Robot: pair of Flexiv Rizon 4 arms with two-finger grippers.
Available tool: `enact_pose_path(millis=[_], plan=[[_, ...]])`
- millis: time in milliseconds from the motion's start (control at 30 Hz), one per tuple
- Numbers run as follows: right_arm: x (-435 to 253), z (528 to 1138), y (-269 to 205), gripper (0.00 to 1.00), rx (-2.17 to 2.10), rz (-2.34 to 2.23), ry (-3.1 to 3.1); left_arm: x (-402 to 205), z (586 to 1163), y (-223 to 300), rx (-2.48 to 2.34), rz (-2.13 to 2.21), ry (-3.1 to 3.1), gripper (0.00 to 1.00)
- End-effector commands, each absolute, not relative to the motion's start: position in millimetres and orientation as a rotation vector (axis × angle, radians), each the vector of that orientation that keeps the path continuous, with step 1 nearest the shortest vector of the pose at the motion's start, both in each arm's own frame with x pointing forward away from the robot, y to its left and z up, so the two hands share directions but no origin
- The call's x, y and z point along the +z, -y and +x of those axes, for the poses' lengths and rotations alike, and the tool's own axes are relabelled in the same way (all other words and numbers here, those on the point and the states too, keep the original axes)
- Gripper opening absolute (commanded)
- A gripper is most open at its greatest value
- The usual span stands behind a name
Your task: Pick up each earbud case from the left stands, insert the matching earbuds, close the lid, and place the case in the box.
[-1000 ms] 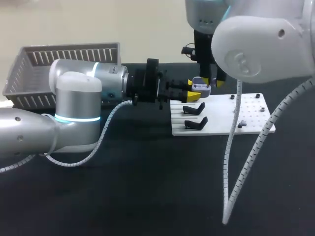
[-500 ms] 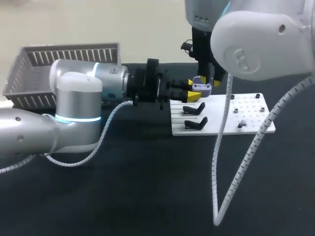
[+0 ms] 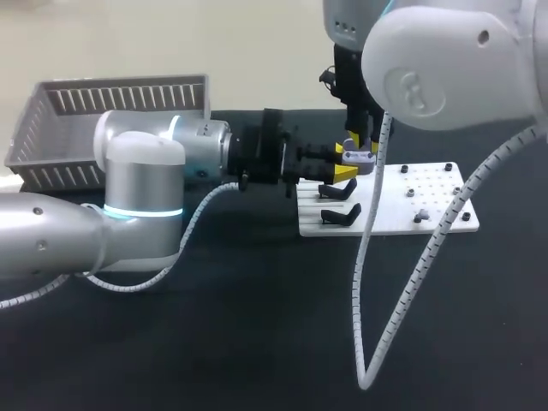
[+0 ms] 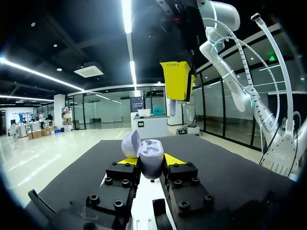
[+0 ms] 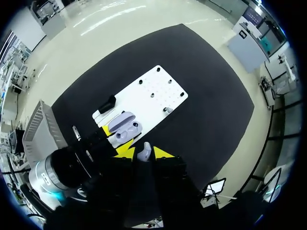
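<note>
My left gripper (image 4: pixel 151 160) is shut on a lavender earbud case (image 4: pixel 150 158), whose lid (image 4: pixel 130 143) stands open. In the head view the case (image 3: pixel 358 157) hangs over the back left corner of the white board (image 3: pixel 432 205), with my left gripper (image 3: pixel 342 161) on it. My right gripper (image 5: pixel 143 152) hovers directly above the open case (image 5: pixel 123 126), shut on a small white earbud (image 5: pixel 144 153). The left wrist view shows that gripper's yellow fingers (image 4: pixel 176 79) overhead. Two empty black stands (image 3: pixel 336 188) sit on the board's left part.
A grey slatted basket (image 3: pixel 111 120) stands at the back left of the black table. The board's right half carries several small pegs (image 3: pixel 418 217). My right arm's white spiral cable (image 3: pixel 402 300) hangs over the table in front of the board.
My left gripper has shifted a little to the right with the open case. My right arm has turned its gripper a little, and its cable has swung left.
</note>
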State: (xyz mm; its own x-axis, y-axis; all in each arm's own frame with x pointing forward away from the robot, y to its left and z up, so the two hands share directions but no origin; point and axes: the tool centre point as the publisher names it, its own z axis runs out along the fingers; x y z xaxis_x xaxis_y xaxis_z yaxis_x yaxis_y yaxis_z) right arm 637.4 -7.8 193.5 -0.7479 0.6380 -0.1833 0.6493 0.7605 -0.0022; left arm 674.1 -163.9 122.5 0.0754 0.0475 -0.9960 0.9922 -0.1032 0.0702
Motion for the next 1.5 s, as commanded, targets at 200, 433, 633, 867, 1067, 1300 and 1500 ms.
enact_pose_path(millis=[200,433,633,867,1067,1300,1500], plan=[[185.9,650.0,10.7,0.00,-0.129,1.158,-2.739,121.5,673.2,167.0,-1.194,1.350,-1.142,0.00],[185.6,650.3,11.7,0.00,-0.123,1.175,-2.731,121.5,673.2,167.0,-1.194,1.350,-1.142,0.00],[185.6,650.3,11.7,0.00,-0.123,1.175,-2.731,121.5,673.2,167.0,-1.194,1.350,-1.142,0.00],[186.3,654.4,6.0,0.00,-0.098,1.211,-2.717,121.5,673.2,167.0,-1.194,1.350,-1.142,0.00],[182.9,661.7,4.5,0.00,-0.112,1.237,-2.713,121.5,673.2,167.0,-1.194,1.350,-1.142,0.00],[175.8,668.4,4.4,0.00,-0.126,1.241,-2.720,121.5,673.2,167.0,-1.194,1.350,-1.142,0.00],[169.9,670.8,6.4,0.00,-0.127,1.221,-2.722,121.5,673.2,167.0,-1.194,1.350,-1.142,0.00]])
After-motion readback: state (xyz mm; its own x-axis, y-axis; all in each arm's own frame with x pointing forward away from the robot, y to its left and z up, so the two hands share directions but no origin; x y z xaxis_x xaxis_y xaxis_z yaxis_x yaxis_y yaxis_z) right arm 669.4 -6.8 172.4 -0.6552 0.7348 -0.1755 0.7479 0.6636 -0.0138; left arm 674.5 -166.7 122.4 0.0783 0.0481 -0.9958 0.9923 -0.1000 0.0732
